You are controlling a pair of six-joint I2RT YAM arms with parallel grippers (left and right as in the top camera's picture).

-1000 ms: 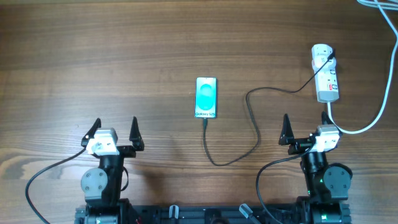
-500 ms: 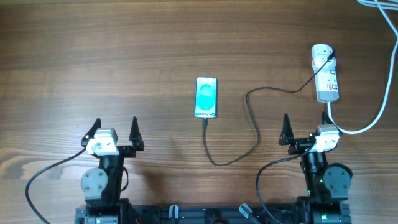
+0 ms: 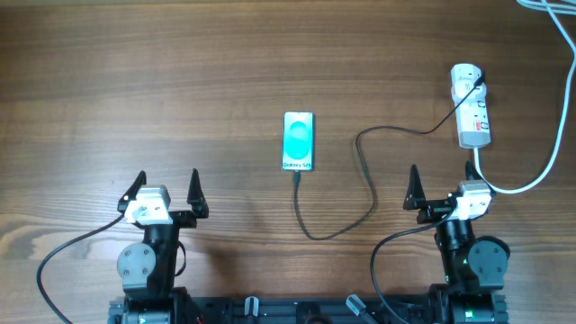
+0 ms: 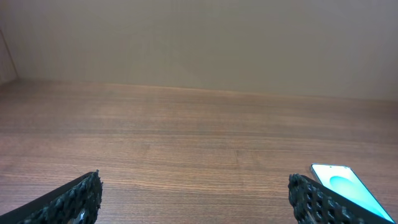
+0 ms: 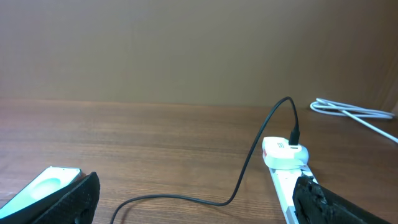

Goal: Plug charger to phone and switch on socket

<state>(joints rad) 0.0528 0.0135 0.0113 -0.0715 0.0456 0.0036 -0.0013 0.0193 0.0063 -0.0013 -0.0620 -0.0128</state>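
Note:
The phone (image 3: 299, 141) lies flat mid-table with its turquoise screen up. It also shows at the lower right of the left wrist view (image 4: 342, 185) and the lower left of the right wrist view (image 5: 45, 184). The thin black charger cable (image 3: 364, 171) curls from the socket (image 3: 471, 106) at the far right to the phone's lower edge, where its connector (image 3: 298, 176) meets the phone. The cable and socket also show in the right wrist view (image 5: 249, 167) (image 5: 285, 157). My left gripper (image 3: 166, 193) and right gripper (image 3: 443, 186) are both open and empty near the front edge.
The socket's thick white cord (image 3: 551, 135) loops along the right edge of the wooden table (image 3: 162, 81) and off the top right corner. A beige wall (image 4: 199, 43) stands behind the table.

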